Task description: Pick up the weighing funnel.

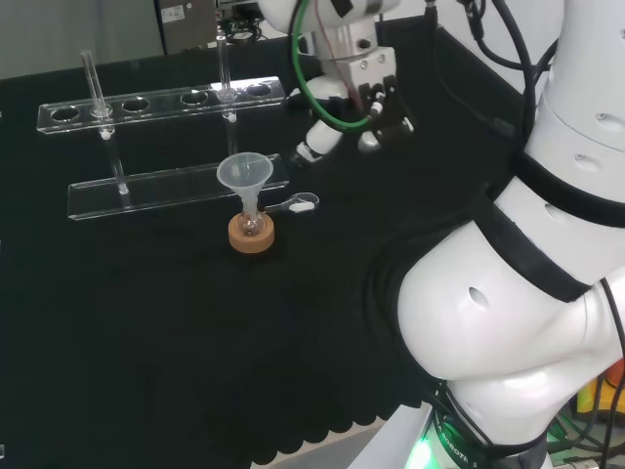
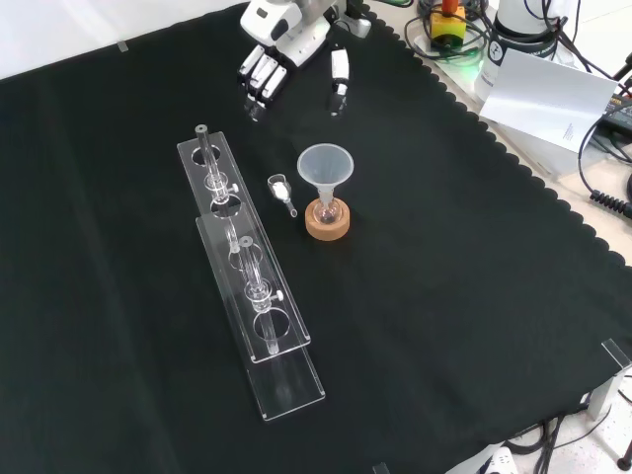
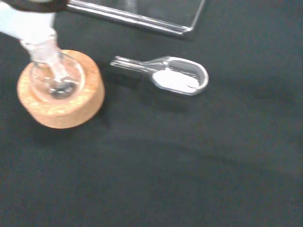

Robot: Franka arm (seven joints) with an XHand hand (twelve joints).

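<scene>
The weighing funnel (image 1: 296, 204) (image 2: 281, 191) (image 3: 166, 77) is a small clear scoop with a short stem and some white powder in its bowl. It lies on the black cloth, between the big funnel's flask and the clear rack. The hand (image 1: 359, 117) (image 2: 286, 54) hangs above the cloth, apart from the weighing funnel, to its right in the head view and beyond it in the front view. Its fingers (image 2: 261, 77) hang relaxed and hold nothing.
The big funnel (image 1: 245, 176) (image 2: 325, 168) stands in a small flask on a cork ring (image 1: 251, 234) (image 2: 327, 221) (image 3: 61, 94), close to the weighing funnel. A clear test-tube rack (image 1: 166, 147) (image 2: 247, 272) with glass tubes stands beside them. The arm's white links (image 1: 527, 293) rise at the head view's right.
</scene>
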